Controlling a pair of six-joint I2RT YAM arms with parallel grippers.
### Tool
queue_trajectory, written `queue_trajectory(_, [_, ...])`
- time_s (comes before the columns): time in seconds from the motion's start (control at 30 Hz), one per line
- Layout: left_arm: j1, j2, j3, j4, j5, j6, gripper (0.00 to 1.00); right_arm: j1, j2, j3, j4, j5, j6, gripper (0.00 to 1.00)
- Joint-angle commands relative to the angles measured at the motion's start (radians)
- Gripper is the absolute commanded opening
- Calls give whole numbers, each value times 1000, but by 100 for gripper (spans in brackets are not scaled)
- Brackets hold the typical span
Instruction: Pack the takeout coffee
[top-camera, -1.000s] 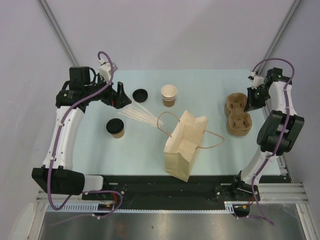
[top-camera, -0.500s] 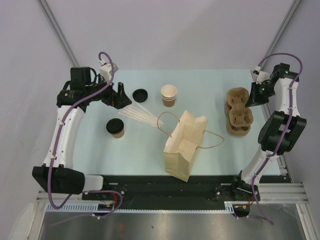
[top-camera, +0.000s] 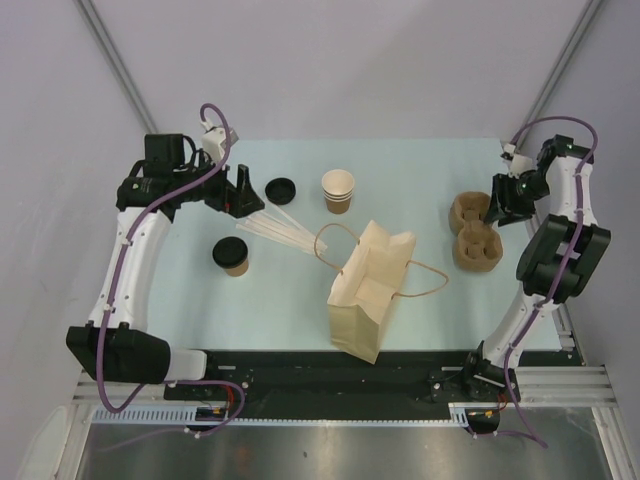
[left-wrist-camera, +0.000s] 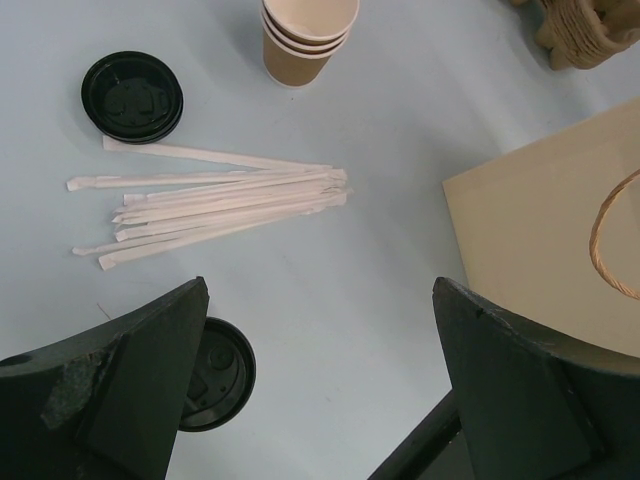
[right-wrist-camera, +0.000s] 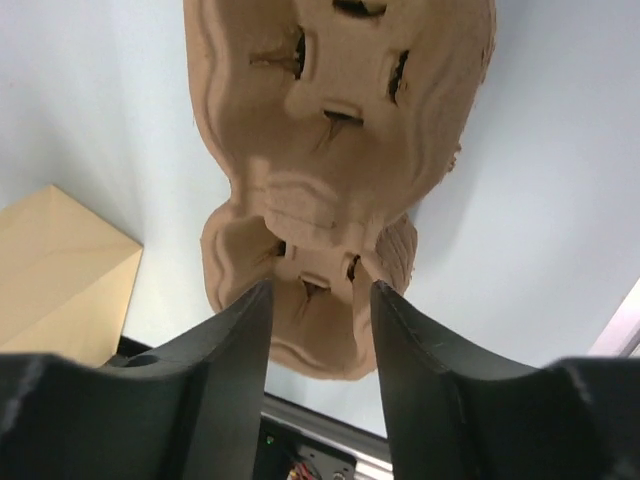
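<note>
Takeout coffee (top-camera: 231, 255) was not yet packed: it stood lidded on the table (top-camera: 420, 165), well left of the paper bag (top-camera: 372, 290), with the cup carrier (top-camera: 475, 232) sitting empty at right. Left gripper (left-wrist-camera: 320, 295) hovered over the straws (left-wrist-camera: 215, 205), jaws wide apart, and right gripper (right-wrist-camera: 320, 295) had its jaws parted at the carrier's edge, clamping nothing.

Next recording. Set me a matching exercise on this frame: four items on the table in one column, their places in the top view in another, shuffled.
Things
1. coffee
2. loose lid
3. bag
4. carrier

Places
A. middle of the table, rope handles showing
B. right side, under the right gripper
C. left side, just nearer the arm bases than the straws
D. far side, just left of the cup stack

Pairs: 1-C, 2-D, 3-A, 4-B
</note>
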Motion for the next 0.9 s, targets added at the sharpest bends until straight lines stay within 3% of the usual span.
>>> queue_trajectory(0.0, [-8,-5,43,4,16,10,100,-9,-70,42,-83,-10,-133,52])
queue_trajectory(0.13, [-11,-3,43,1,20,14,100,38,-178,-50,-136,-18,-299,49])
queue_trajectory(0.33, [-16,-6,51,-1,19,14,100,198,-307,-285,-90,116,-437,46])
queue_trajectory(0.53, [-23,-10,54,-7,20,17,99,282,-327,-331,-68,180,-485,47])
queue_trajectory(0.87, [-27,-13,51,-2,19,17,100,296,-290,-377,-31,233,-512,48])
